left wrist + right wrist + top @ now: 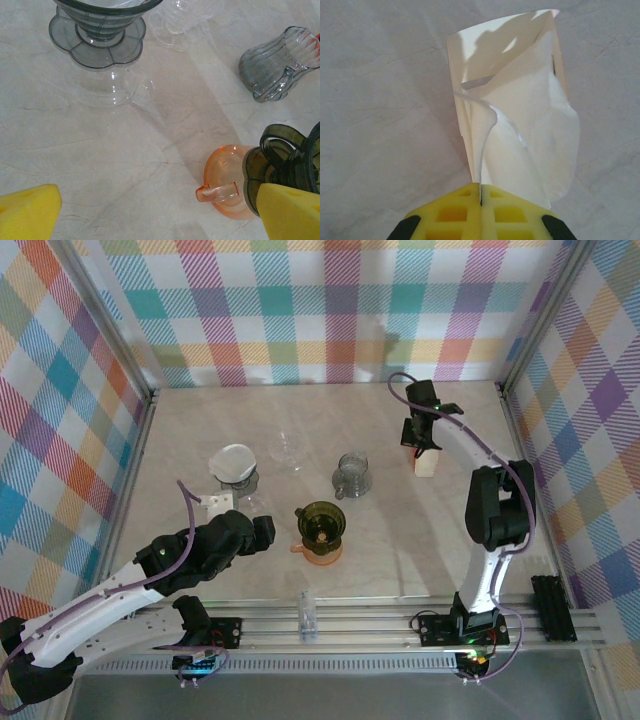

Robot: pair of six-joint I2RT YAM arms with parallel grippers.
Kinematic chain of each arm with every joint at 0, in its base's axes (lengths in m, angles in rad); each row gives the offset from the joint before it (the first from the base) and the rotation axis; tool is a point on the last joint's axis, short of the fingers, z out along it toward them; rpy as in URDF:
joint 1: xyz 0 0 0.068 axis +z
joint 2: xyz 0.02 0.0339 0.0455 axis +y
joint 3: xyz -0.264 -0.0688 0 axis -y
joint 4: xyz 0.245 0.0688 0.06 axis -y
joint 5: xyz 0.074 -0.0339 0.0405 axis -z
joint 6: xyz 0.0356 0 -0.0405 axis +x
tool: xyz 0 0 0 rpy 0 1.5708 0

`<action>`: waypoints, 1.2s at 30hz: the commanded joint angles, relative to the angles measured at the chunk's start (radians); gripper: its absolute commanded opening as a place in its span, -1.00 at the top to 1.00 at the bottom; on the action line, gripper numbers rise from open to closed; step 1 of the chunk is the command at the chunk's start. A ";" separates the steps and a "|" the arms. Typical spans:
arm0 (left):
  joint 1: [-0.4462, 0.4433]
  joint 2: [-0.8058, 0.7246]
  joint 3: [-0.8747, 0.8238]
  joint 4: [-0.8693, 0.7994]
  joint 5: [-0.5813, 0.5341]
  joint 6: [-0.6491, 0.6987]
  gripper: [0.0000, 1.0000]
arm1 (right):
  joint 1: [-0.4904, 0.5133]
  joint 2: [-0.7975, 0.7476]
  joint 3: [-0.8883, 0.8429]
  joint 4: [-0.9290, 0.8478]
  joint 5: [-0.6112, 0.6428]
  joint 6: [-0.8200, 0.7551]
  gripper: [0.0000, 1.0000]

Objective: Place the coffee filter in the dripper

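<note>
My right gripper (481, 194) is shut, its yellow pads pinching the lower edge of a white paper coffee filter (520, 125), which fans open above the marble table. From above, that gripper (418, 445) sits at the far right with the filter (425, 464) just under it. A green dripper (320, 522) stands on an orange cup (322, 552) in the middle of the table. My left gripper (160, 210) is open beside the green dripper (290, 160) and the orange cup (225, 180), with nothing between its fingers.
A grey dripper (235, 468) lined with white paper stands on a clear cup at the left. A clear glass (290, 450) and a grey ribbed pitcher (352, 475) stand behind the green dripper. A small white camera mount sits on my left arm.
</note>
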 commanded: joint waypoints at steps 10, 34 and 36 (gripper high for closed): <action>-0.005 -0.008 0.023 -0.002 0.010 0.018 -1.00 | 0.069 -0.269 -0.163 0.019 0.009 0.020 1.00; -0.004 -0.022 0.070 -0.059 0.033 0.030 -1.00 | 0.608 -0.670 -0.047 -0.443 -0.326 0.017 1.00; -0.003 -0.022 0.071 -0.059 0.035 0.031 -1.00 | 0.662 -0.635 0.000 -0.497 -0.294 0.023 1.00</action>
